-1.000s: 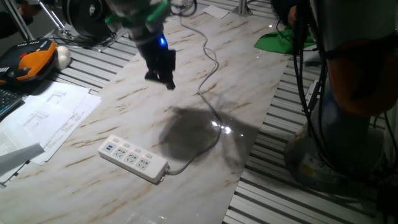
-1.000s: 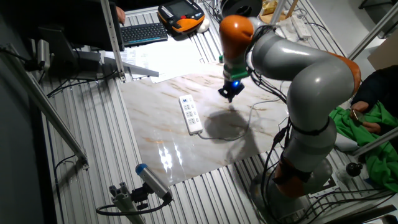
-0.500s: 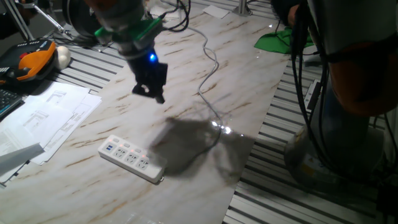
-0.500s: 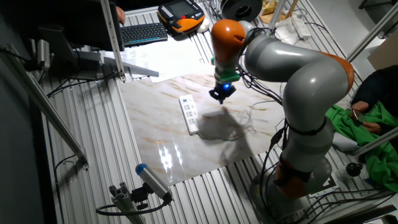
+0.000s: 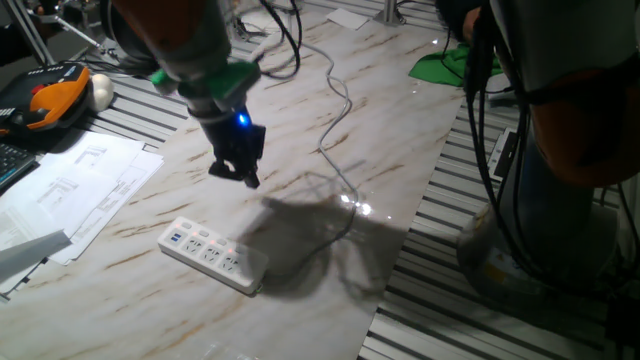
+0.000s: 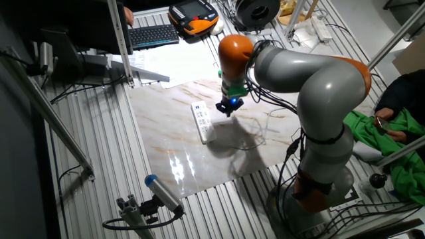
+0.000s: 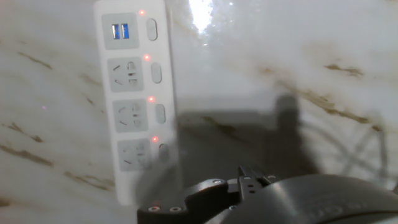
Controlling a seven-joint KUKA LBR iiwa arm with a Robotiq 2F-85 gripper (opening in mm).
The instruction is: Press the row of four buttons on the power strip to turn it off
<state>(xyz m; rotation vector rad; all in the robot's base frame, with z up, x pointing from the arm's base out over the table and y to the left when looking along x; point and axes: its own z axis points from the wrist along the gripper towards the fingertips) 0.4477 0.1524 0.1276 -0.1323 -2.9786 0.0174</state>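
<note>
The white power strip [image 5: 212, 255] lies on the marble table, with its blue-marked end to the left. Its row of four buttons [image 5: 216, 241] runs along the far long edge as small pinkish marks. In the hand view the power strip [image 7: 132, 93] stands upright at the left, and the row of four buttons [image 7: 157, 73] shows as grey ovals, each with a small red light glowing beside it. My gripper [image 5: 236, 176] hangs above the table, behind and slightly right of the strip, not touching it. In the other fixed view the gripper [image 6: 228, 109] is just right of the power strip [image 6: 202, 121]. The fingertip gap is not visible.
The strip's thin cable [image 5: 340, 105] loops across the marble toward the far edge. Papers [image 5: 75, 190] lie left of the table, with an orange pendant [image 5: 45, 95] behind them. Green cloth [image 5: 450, 65] lies at the far right. The arm's shadow [image 5: 300, 240] covers the strip's right end.
The gripper has moved left and down toward the power strip. Its shadow has slid with it onto the strip's cable end. The strip has not moved.
</note>
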